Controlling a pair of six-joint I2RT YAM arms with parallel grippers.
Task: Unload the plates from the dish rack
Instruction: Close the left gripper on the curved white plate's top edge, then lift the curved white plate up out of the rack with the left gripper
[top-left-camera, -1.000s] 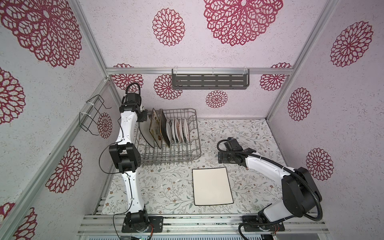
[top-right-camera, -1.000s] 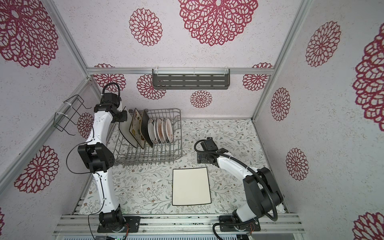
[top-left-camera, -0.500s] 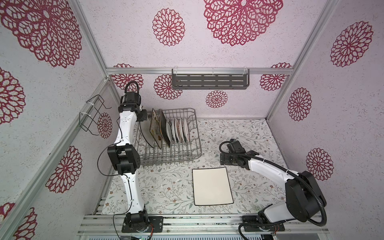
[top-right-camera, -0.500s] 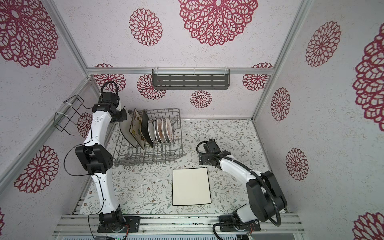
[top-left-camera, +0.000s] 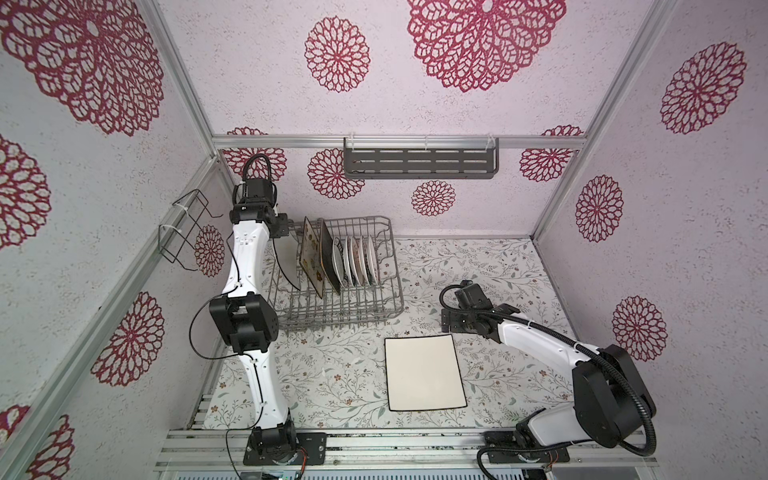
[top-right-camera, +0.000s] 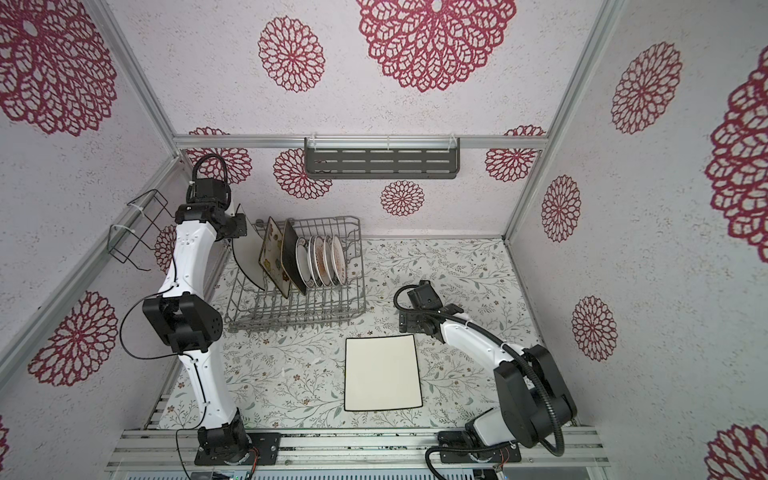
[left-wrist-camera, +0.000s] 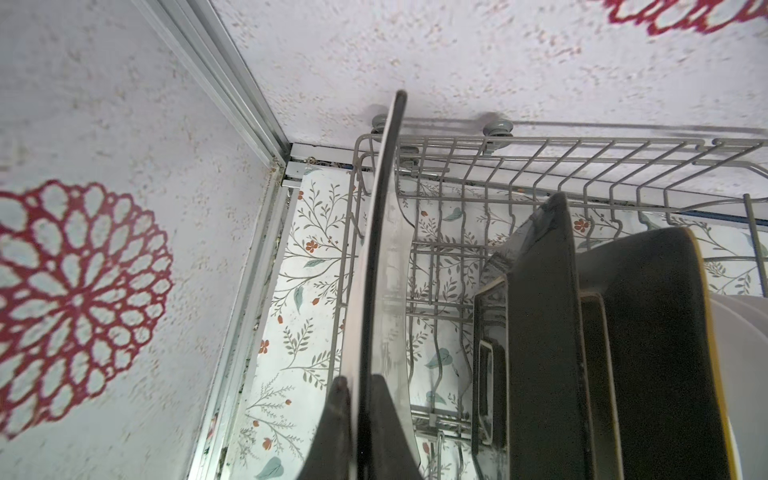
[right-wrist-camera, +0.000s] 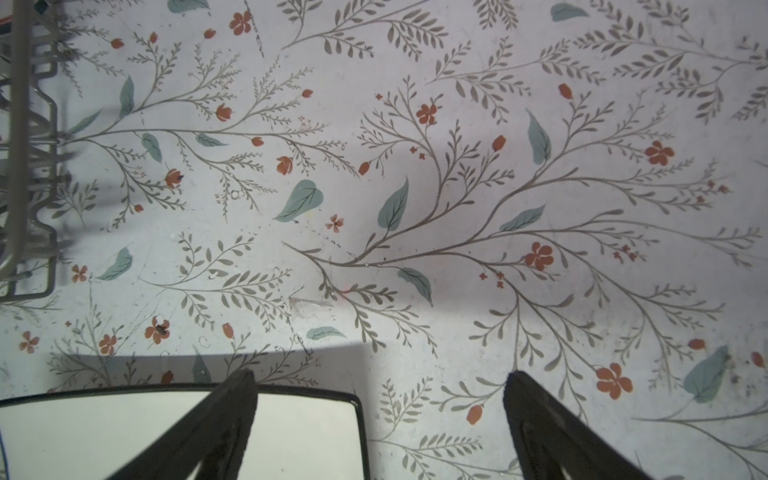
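Left wrist view: a stiff, breakable plate (left-wrist-camera: 384, 257) is clamped by its thin rim in the left tool (left-wrist-camera: 359, 380), at the dish rack's (left-wrist-camera: 602, 143) end.

The dish rack (top-left-camera: 340, 309) is matt grey coated wire. The black-rimmed plate (left-wrist-camera: 385, 270) looks glazed and glossy, like the flat white plate (top-left-camera: 424, 374). The bench (top-left-camera: 324, 374) carries a smooth printed covering, faintly scuffed. The walls (top-left-camera: 257, 83) look rough and grainy; the frame rails (top-left-camera: 291, 141) are brushed metal.
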